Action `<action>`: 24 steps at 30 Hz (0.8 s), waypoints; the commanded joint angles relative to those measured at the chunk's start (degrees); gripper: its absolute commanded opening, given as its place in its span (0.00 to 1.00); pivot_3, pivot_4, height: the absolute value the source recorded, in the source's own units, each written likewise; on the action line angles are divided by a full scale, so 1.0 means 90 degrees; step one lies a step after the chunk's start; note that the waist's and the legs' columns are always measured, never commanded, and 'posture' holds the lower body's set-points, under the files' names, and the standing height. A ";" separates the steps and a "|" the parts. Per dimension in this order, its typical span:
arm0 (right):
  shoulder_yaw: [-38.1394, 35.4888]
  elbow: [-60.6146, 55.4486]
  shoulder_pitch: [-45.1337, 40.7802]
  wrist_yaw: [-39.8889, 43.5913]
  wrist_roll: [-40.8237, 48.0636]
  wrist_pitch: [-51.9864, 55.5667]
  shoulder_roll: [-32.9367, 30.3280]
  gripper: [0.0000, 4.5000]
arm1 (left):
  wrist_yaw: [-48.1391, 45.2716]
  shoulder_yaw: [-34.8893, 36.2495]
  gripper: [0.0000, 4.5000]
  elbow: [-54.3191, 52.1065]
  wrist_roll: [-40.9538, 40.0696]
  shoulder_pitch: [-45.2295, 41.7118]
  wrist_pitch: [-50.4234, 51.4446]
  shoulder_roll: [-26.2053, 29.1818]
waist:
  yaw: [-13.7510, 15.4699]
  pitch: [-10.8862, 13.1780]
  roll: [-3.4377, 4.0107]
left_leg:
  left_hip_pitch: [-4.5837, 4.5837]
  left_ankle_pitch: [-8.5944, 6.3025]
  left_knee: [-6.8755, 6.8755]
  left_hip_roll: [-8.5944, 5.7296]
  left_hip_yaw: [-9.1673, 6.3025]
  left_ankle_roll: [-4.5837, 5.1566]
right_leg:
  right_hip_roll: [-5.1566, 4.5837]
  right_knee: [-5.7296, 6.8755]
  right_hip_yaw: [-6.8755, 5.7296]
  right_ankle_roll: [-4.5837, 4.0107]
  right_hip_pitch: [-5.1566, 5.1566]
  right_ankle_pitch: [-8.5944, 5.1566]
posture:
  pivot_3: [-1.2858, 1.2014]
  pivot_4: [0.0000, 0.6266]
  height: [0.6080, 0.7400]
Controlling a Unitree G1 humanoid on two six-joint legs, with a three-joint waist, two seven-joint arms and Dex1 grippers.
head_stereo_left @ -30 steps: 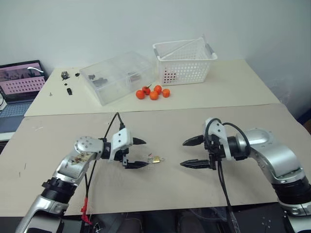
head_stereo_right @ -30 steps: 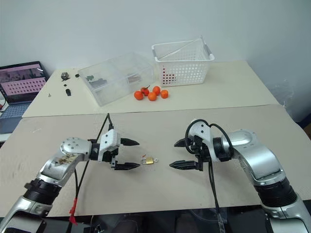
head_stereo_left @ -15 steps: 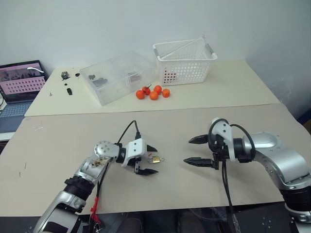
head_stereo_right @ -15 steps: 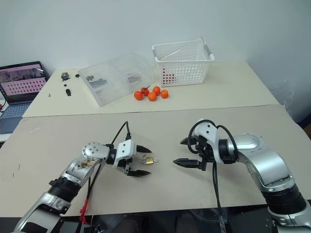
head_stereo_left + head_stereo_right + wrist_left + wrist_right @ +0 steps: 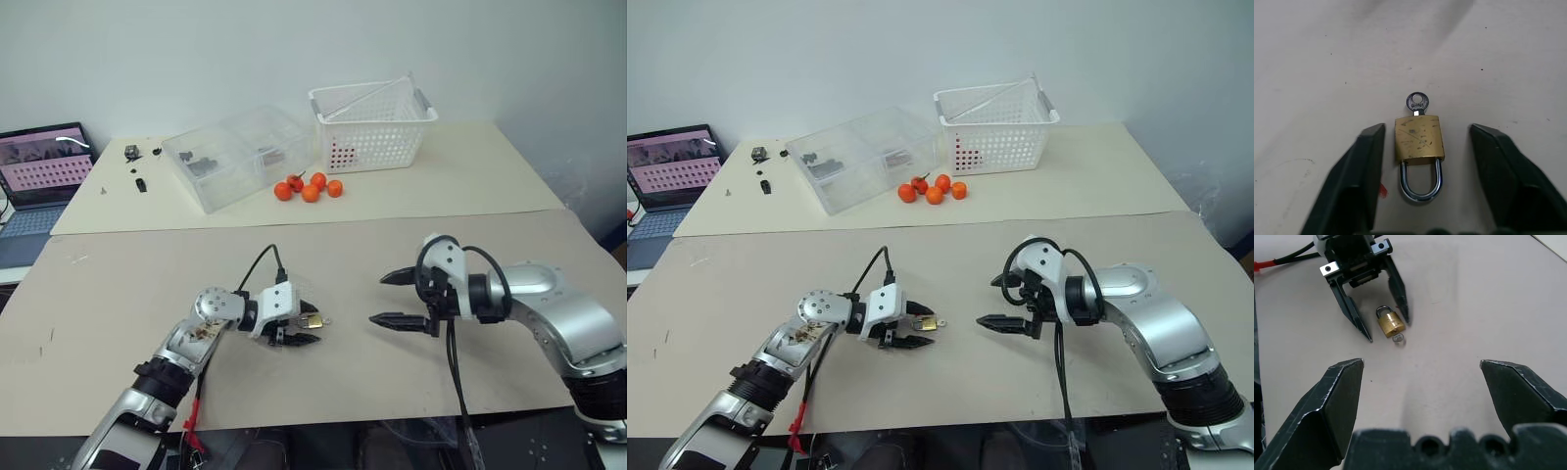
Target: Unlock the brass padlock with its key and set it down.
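Padlock (image 5: 1419,138) flat on table (image 5: 147,294), key (image 5: 1417,104) in it. Left gripper (image 5: 1426,147) half-open around body, not touching; should be squeezed evenly. Right gripper (image 5: 1420,369) wide, empty.

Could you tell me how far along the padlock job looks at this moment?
Done: the key already sits in the brass padlock, which lies flat on the table. In hand: the left gripper straddles the lock body, fingers either side, not yet touching; the right gripper waits open nearby. Left: gripping the lock, turning the key, freeing the shackle, which looks closed, and setting it down.
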 commanded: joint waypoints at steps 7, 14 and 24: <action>0.0144 0.0060 -0.0362 0.0049 -0.0087 -0.0244 0.0067 1.00 | 0.0370 0.0444 0.18 0.0759 0.0020 -0.0844 0.0009 -0.0016 | -0.0004 0.0001 -0.0001 | 0.0000 0.0000 0.0003 0.0002 0.0001 0.0000 | 0.0003 0.0002 -0.0001 0.0000 -0.0002 0.0000 | 0.52 0.24 1.00; 0.0259 0.0023 -0.0461 -0.0107 -0.0695 -0.1144 0.0086 1.00 | 0.0133 0.0825 0.18 0.0871 -0.0495 -0.1733 0.0617 -0.0126 | -0.0004 0.0002 -0.0003 | -0.0009 -0.0008 0.0006 -0.0007 0.0008 0.0013 | -0.0008 -0.0006 -0.0006 0.0000 -0.0008 0.0000 | 0.52 0.24 1.00; 0.1000 0.1002 -0.0123 -0.1892 -0.3534 -0.4914 0.0644 1.00 | -0.1334 0.0675 0.18 0.1672 -0.0561 -0.2675 0.0156 0.0006 | -0.0036 -0.0002 -0.0011 | 0.0000 -0.0007 0.0008 -0.0001 0.0018 0.0012 | 0.0016 0.0007 -0.0011 0.0001 -0.0014 0.0000 | 0.52 0.24 1.00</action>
